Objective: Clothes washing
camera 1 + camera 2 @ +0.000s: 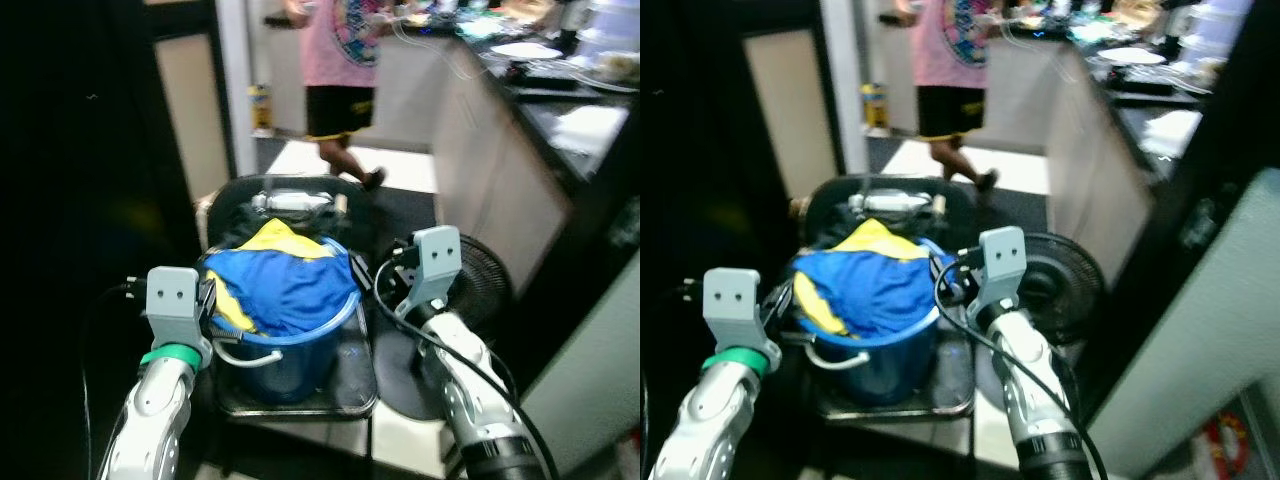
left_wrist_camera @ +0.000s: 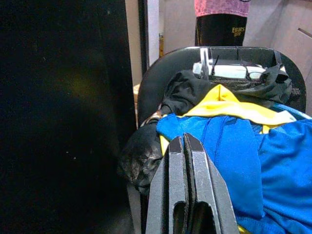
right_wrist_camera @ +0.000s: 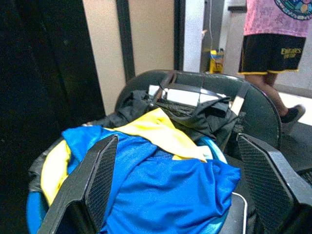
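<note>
The blue bucket (image 1: pixel 290 365) heaped with blue and yellow clothes (image 1: pixel 285 285) sits on a chair between the arms. The left gripper (image 2: pixel 185 161) is clenched empty, the right gripper (image 3: pixel 190 180) spread wide; it should descend squarely over the heap before closing

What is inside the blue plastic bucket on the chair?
The blue plastic bucket is heaped above its rim with a blue and yellow sports garment; dark clothing lies behind it. Anything deeper in the bucket is covered and cannot be seen.
</note>
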